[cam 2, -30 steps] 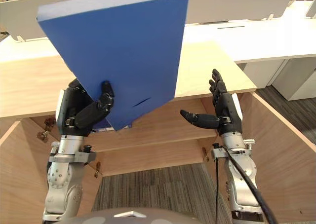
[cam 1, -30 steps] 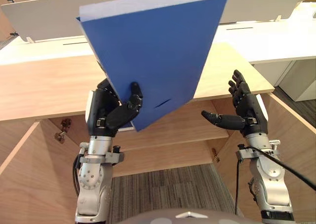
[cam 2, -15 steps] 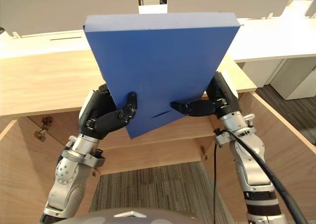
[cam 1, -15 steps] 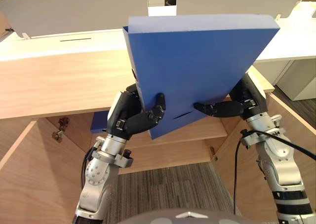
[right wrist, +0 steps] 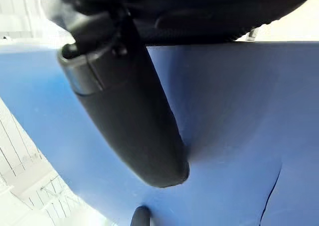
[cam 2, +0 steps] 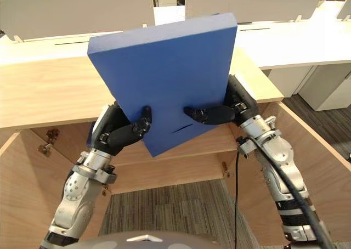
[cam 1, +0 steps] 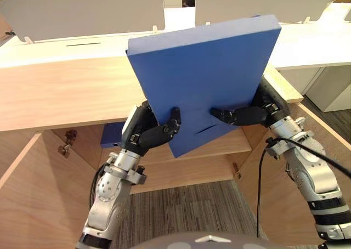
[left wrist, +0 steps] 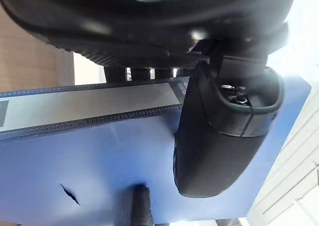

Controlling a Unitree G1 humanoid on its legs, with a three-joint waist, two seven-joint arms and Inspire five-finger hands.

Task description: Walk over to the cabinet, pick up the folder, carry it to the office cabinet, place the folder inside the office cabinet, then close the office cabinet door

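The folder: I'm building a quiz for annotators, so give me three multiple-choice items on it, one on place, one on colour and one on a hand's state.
1. Where is the folder?
A. lying flat on top of the cabinet
B. held up in front of the cabinet
C. in a person's hands

2. What colour is it?
A. red
B. green
C. blue

3. The right hand is:
A. shut on the folder
B. open, away from it
C. flat on the cabinet top

Answers:
1. B: both hands hold it up, the left hand at its left edge.
2. C: its cover is plain blue.
3. A: its thumb lies across the front face, with the hand's bulk behind.
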